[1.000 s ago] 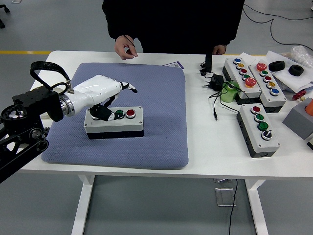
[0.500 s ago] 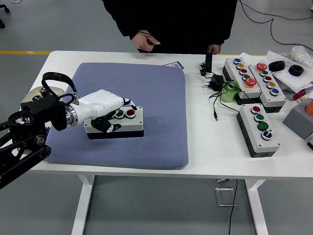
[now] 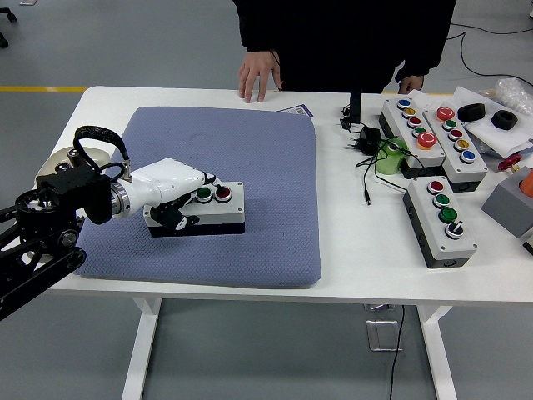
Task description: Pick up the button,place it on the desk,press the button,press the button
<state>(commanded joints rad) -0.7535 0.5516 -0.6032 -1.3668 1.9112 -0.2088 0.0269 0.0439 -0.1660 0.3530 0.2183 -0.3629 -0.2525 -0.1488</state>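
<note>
A grey button box with a green button and a red button lies on the blue mat. My left hand, white with black fingers, lies over the box's left end. Its thumb is against the box's front face, and the index finger reaches over the top, past the green button to the red button. The index fingertip is on the red button. The box rests flat on the mat. My right arm is out of view.
A person stands at the far side with one hand flat on the table edge. To the right are several more button boxes, a power adapter with cables, a green roll and black rings.
My left hand has come down and drawn back left, from hovering with a finger stretched out beyond the box to putting its index fingertip on the red button. The person has moved right and laid a hand on the table.
</note>
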